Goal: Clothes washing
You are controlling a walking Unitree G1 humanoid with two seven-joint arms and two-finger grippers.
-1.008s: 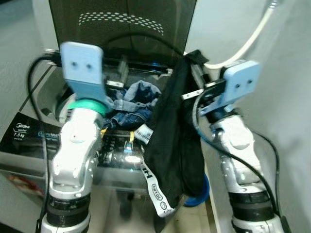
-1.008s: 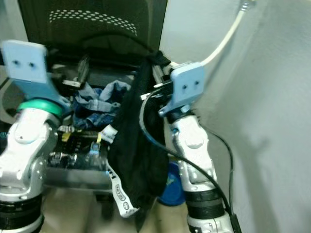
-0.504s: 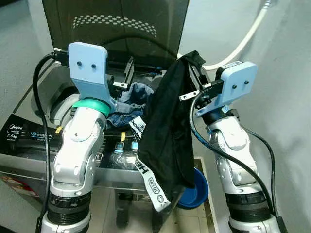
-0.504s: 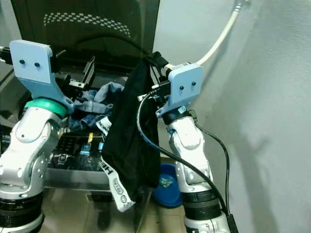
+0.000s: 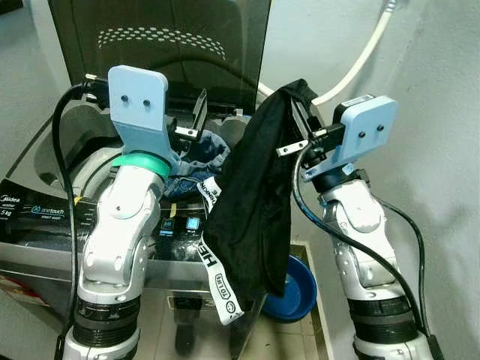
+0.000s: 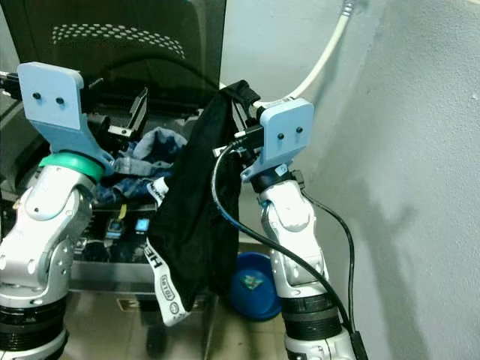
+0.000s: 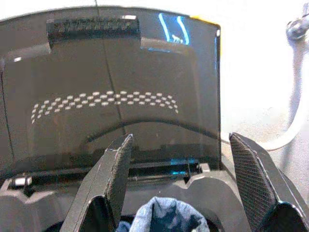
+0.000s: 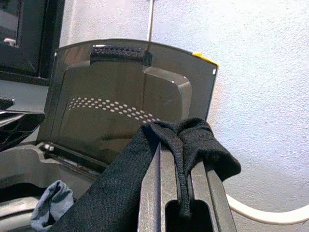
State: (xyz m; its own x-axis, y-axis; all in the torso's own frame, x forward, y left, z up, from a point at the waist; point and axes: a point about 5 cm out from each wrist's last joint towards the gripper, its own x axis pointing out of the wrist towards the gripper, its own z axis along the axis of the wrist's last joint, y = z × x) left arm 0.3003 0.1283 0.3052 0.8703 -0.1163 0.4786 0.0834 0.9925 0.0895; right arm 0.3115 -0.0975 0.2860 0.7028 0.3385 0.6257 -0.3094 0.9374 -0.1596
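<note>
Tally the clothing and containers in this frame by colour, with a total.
Black: 1, the black garment pinched in the right gripper.
Blue: 2, the denim clothes in the washing machine tub, and the blue basin on the floor.
Total: 3.

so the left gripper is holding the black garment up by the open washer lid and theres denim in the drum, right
Not the left: the right gripper is shut on the black garment, as the right wrist view shows. The left gripper is open with nothing in it. The washer lid is open, with denim in the drum.
</note>
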